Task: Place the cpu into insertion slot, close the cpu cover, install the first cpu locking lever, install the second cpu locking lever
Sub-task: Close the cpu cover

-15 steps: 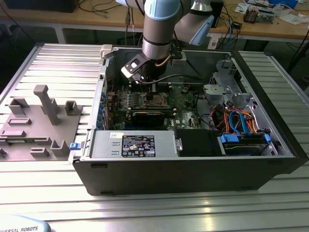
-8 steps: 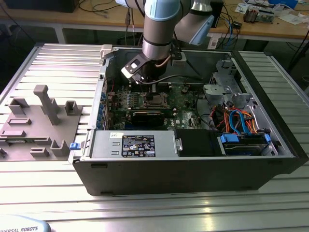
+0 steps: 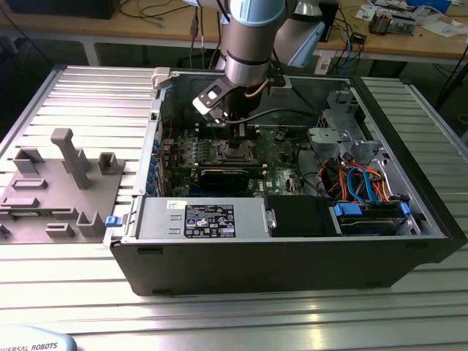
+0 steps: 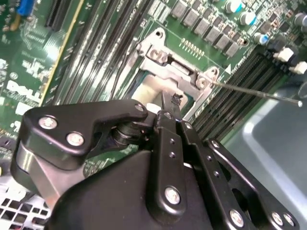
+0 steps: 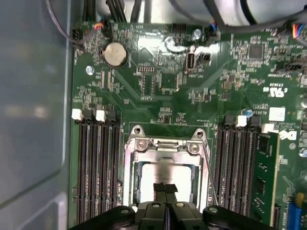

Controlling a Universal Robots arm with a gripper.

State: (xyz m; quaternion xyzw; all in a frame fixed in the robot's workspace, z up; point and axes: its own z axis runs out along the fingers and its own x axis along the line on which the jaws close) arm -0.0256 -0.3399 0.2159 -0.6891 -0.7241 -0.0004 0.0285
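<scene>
Green motherboard (image 3: 281,157) lay under gripper (image 3: 235,135), exterior view. Second wrist view: fingers (image 4: 169,127) pressed together, holding nothing, tips at cpu cover (image 4: 168,72); locking lever (image 4: 259,93) stuck out free. First wrist view: cpu (image 5: 160,172) sat in socket beneath cover. Judged cover-closing stage; lever would want precise hooking.

I see a printed label (image 3: 209,220) on the power supply box (image 3: 153,219), well apart from the gripper (image 3: 235,139); I cannot make out its small print. White lettering (image 5: 288,135) marks the motherboard (image 5: 163,96) near the gripper.
</scene>
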